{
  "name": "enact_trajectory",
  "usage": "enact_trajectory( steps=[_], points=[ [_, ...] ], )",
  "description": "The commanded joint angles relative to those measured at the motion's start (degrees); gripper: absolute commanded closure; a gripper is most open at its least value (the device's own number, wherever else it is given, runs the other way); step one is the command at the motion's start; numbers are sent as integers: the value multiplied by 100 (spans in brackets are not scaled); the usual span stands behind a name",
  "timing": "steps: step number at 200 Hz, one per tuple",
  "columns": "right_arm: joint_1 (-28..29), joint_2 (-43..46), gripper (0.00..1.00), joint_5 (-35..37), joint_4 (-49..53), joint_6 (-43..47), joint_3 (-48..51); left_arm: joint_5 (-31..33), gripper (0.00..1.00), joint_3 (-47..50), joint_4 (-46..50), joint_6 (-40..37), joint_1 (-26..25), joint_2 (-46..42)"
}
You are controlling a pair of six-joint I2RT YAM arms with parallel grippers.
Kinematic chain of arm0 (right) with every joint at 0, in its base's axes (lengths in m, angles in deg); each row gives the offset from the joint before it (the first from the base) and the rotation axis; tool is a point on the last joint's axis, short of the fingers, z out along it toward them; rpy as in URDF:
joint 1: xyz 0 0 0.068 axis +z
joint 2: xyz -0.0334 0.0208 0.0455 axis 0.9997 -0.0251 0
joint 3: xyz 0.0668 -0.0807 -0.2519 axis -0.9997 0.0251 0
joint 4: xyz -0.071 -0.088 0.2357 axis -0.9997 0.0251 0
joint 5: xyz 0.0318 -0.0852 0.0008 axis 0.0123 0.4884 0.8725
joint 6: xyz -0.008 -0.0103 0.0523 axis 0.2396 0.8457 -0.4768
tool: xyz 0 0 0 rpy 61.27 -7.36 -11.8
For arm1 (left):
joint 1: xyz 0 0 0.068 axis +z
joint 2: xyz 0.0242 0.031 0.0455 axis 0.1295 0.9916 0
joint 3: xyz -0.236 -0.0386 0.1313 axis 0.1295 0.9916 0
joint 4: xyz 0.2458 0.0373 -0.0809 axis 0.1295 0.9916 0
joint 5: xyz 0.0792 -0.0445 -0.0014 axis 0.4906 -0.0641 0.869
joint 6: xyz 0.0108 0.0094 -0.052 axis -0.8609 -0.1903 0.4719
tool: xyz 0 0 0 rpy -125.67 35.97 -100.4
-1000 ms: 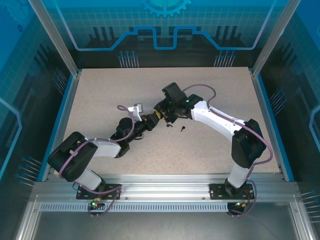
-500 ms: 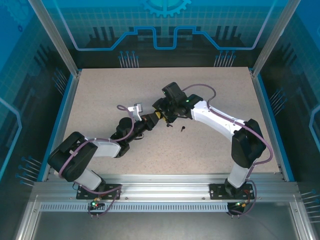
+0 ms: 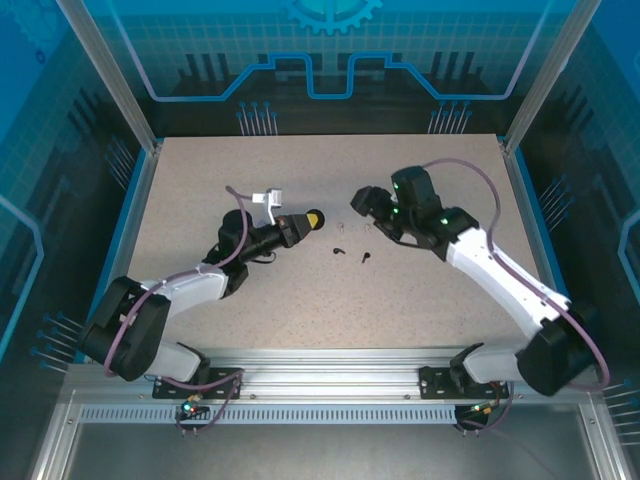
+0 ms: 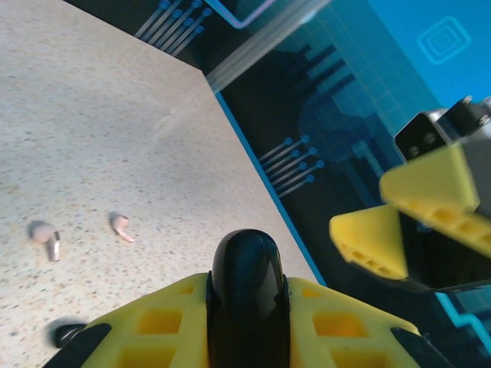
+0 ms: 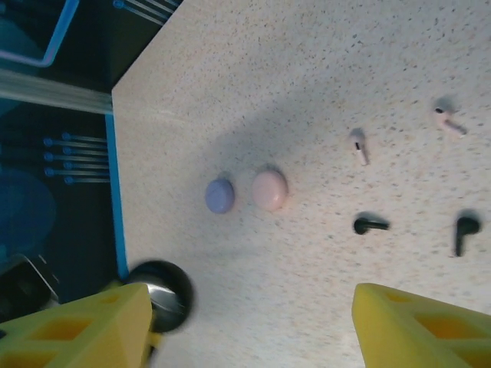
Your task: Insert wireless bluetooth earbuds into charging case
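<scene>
The left gripper (image 3: pixel 312 220) is clamped tight, its yellow fingers (image 4: pixel 165 322) pinching a glossy black case (image 4: pixel 249 295) edge-on. Whether the lid is up I cannot tell. The buds lie loose on the table (image 3: pixel 200 180), just beyond those fingertips, in the gap between the two grippers.

From the right wrist, one black earbud (image 5: pixel 370 225) lies ahead of the fingers and close to the finger on the right of that view. Its stem runs along the line on which the jaws close. The second black earbud (image 5: pixel 463 230) lies farther out past that same finger, its stem pointing back toward the fingertips, across the closing line. The pink earbuds (image 5: pixel 359 146) lie farther ahead, and the pink case (image 5: pixel 270 190) and lavender case (image 5: pixel 220 195) sit side by side, straight out from the gap between the fingers.

The right gripper (image 5: pixel 249 310) stands wide open and holds nothing. Both grippers are about equally near the black pair, but only the right one is free, so the pick looks to be its job. The second bud already lies crosswise to its jaws, while the first would probably need a wrist turn.
</scene>
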Motion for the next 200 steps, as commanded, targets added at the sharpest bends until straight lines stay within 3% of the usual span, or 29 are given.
enact_trajectory(
  steps=[1,28,67,200],
  points=[
    [-154,559,30,-432,-717,1349,697,-1265,100,-461,587,-372,76,-130],
    [-200,1111,30,-1204,-1338,2115,1276,-1857,100,-854,1035,-592,78,-92],
    [-190,1091,30,-2084,-1582,2627,1520,-2337,100,-1247,1549,-825,75,-50],
    [201,529,32,-2112,-1848,2746,998,-2643,100,-1514,1965,-932,70,32]
  ],
)
